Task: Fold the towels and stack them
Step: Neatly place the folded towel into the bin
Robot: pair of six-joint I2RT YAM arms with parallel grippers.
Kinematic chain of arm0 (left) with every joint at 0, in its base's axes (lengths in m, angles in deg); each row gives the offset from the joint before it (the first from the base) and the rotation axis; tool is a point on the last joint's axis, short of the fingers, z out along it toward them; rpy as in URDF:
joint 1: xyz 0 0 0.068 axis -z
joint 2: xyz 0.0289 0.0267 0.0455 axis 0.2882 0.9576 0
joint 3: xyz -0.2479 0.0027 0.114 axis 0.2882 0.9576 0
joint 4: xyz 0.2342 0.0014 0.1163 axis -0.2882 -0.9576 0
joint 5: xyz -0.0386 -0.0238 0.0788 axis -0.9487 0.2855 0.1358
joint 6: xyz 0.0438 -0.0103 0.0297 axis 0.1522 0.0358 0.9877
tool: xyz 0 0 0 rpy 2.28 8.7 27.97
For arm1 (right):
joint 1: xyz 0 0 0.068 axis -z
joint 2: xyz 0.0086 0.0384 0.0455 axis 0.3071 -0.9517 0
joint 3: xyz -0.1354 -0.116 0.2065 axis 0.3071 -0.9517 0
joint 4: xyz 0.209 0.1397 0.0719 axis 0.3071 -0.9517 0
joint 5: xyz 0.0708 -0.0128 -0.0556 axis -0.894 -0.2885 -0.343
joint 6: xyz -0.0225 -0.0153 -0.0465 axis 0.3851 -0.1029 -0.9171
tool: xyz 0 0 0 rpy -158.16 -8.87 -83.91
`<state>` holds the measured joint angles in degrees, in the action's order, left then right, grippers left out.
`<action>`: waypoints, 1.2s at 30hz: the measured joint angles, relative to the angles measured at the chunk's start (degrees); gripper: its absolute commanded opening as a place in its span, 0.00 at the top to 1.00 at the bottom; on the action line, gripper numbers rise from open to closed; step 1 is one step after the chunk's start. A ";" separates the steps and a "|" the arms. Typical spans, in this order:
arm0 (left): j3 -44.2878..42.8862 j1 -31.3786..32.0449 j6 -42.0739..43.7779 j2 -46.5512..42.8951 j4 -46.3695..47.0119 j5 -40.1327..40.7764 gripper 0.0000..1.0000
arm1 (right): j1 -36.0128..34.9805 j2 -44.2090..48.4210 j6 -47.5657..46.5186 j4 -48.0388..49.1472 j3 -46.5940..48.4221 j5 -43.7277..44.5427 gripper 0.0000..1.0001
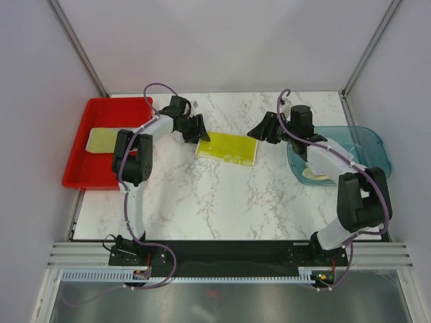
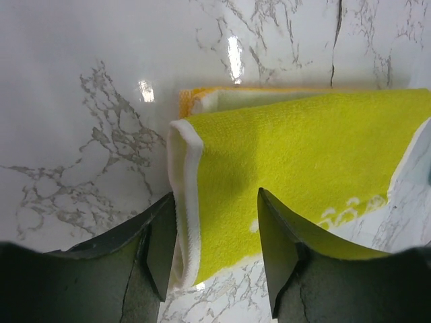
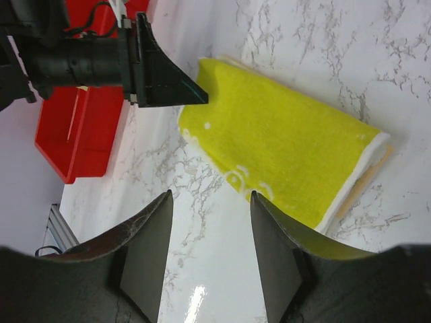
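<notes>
nearest the lens: left gripper (image 2: pixel 215 202), parted, astride the white-hemmed short edge of the yellow towel (image 2: pixel 296 155), not yet pinching. right gripper (image 3: pixel 210 198) parted too, empty, over bare counter (image 1: pixel 202 195) just off the opposite end. lies folded mid-counter, long axis running left to right between both grippers. likely soft, light, limp; best pinched at hemmed corners, through both layers.

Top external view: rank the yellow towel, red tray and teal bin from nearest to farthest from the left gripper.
1. yellow towel, centre, right beside the left gripper.
2. red tray, far left.
3. teal bin, far right.
</notes>
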<state>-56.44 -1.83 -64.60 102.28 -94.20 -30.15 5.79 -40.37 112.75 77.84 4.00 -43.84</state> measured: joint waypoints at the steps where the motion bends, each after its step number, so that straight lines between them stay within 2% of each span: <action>1: 0.09 0.17 -0.04 0.00 0.20 0.00 0.44 | 0.00 0.81 0.04 0.00 0.20 -0.04 0.42; 4: 0.42 0.39 -0.22 0.02 0.57 0.04 0.54 | 0.00 2.25 0.09 -0.35 0.28 -0.13 0.42; 5: 0.61 0.44 -0.42 0.02 0.66 0.09 0.67 | 0.00 2.45 0.07 -0.63 0.31 -0.13 0.42; 7: 1.29 0.48 -1.01 0.02 0.83 0.48 0.77 | 0.00 2.64 0.07 -1.33 0.28 -0.13 0.42; 8: 1.66 0.48 -1.18 0.02 0.76 0.28 0.88 | 0.00 2.75 0.07 -1.75 0.28 -0.11 0.42; 10: 1.88 0.61 -1.40 0.02 0.68 0.31 0.98 | 0.00 3.04 0.07 -2.64 0.28 -0.11 0.42; 14: 1.29 0.92 -1.38 -0.28 -1.31 1.31 0.98 | 0.00 4.55 0.09 -3.87 0.28 -0.11 0.42; 25: -4.90 1.29 1.09 -3.69 -17.14 9.70 0.98 | 0.02 11.15 -0.37 -6.45 0.26 0.15 0.42; 36: -10.78 1.25 6.73 -7.58 -28.41 21.73 0.98 | 0.02 11.76 -0.92 -8.98 -1.03 1.05 0.42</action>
<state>-67.22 -0.58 -57.87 94.70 -122.61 -8.43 5.81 -28.61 111.83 68.86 2.97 -42.79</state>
